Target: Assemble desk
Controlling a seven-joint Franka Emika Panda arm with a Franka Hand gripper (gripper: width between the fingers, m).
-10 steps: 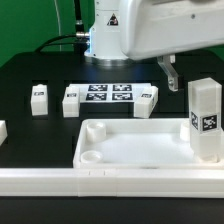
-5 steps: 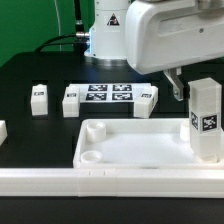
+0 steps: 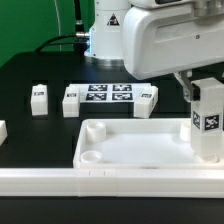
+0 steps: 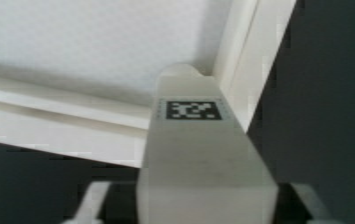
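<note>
On the left of the counter (image 3: 30, 70), nothing has stirred: a loose leg (image 3: 40, 97) lies alone. A second loose leg (image 3: 70, 100) and a third loose leg (image 3: 147, 98) lie just beside either end of the marker board (image 3: 110, 94). The tabletop (image 3: 130, 130) sits nearer, its rim up, unmoved. The change is on the right. A second ago the arm (image 3: 165, 45) hung above the upright leg (image 3: 207, 125), which stands at the tabletop's right end. It has since dropped, so the fingers (image 3: 186, 90) now straddle that leg's top. The wrist view shows the upright leg (image 4: 200, 150) running up between the fingers (image 4: 94, 203). They have narrowed, but whether they already pinch the leg cannot be told. The move probably means a grasp is beginning, to seat or twist this leg into its corner socket.
</note>
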